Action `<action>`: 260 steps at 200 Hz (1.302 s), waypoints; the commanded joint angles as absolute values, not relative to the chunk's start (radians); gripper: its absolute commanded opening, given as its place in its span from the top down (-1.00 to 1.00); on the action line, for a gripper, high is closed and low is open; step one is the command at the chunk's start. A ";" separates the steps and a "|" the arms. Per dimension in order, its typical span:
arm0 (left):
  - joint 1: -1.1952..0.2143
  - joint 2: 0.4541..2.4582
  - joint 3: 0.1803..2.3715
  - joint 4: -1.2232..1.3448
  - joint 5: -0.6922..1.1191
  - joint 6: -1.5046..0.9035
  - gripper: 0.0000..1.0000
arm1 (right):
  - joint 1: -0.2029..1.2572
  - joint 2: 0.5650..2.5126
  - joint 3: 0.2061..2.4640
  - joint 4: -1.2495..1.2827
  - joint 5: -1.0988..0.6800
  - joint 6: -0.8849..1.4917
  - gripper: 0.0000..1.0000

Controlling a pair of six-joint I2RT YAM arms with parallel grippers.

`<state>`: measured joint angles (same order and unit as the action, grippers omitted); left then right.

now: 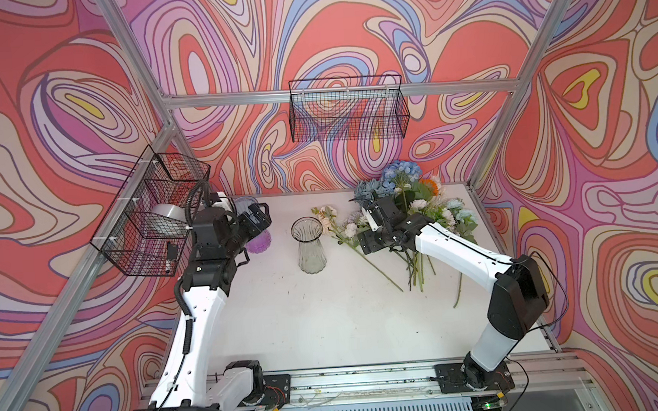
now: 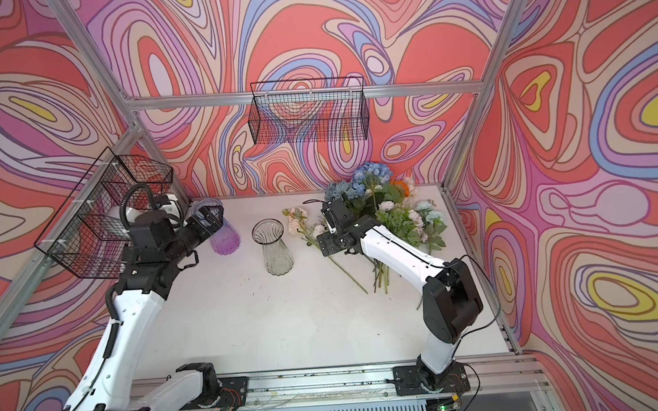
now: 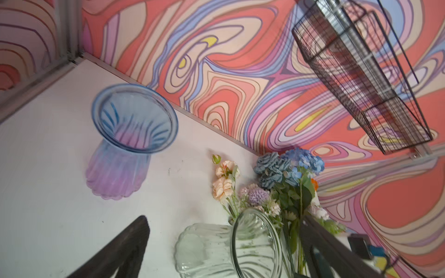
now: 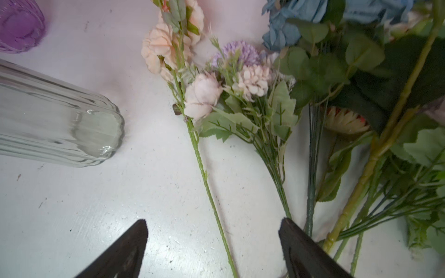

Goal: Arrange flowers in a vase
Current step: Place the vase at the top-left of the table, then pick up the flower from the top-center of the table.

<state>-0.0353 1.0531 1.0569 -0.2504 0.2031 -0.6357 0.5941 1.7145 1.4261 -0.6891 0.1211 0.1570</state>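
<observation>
1. Flowers [image 1: 409,210], heaped loose in the far right corner of the tabletop [image 1: 326,322], stems pointing toward the near edge; none in a vase yet.
2. In the heap: blue hydrangea [image 1: 401,171] nearest the far edge, orange bloom [image 1: 428,184] beside it, lilac pompom [image 4: 236,54] and pale pink blooms on the left side, amid green leaves.
3. Peach spray [image 1: 326,214], lying flat at the left fringe of the heap, its long stem [image 4: 204,173] running diagonally toward the near edge.
4. Clear ribbed glass vase [image 1: 309,246], upright and empty, just left of the peach spray, about midway between the side edges.
5. Right gripper [image 4: 213,221], low over the stems, jaws spread above the peach stem, nothing clamped.
6. Blue-to-purple glass vase [image 2: 225,239], upright and empty near the far left corner, well apart from the flowers.
7. Left gripper [image 3: 224,217], hanging beside that tinted vase's rim in both top views, jaws wide apart, holding nothing.
8. Black wire basket [image 1: 347,109] on the back wall; another wire basket [image 1: 154,215] on the left wall.
</observation>
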 commanded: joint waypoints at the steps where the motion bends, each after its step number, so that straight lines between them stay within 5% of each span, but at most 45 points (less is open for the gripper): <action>1: -0.112 1.027 0.945 -0.087 0.173 -0.627 -1.00 | 0.595 1.708 1.366 -0.711 0.060 0.193 -0.69; 87: -0.234 0.995 0.794 0.045 0.056 -0.550 -1.00 | 0.594 1.944 1.436 -0.645 -0.049 0.107 -0.05; 190: -0.233 0.983 0.759 0.093 0.019 -0.534 -1.00 | 0.594 2.108 1.490 -0.615 0.126 0.070 0.17; 242: -0.233 0.971 0.758 0.087 -0.002 -0.528 -1.00 | 0.594 2.087 1.460 -0.572 0.076 0.044 1.00; 260: -0.233 0.965 0.753 0.090 -0.016 -0.530 -1.00 | 0.594 2.037 1.442 -0.559 0.058 0.019 1.00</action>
<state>-0.2333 0.9794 0.7696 0.0650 0.0158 -0.5446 0.5957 2.0892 1.4773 -0.5781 0.0837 0.0532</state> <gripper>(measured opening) 0.998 0.053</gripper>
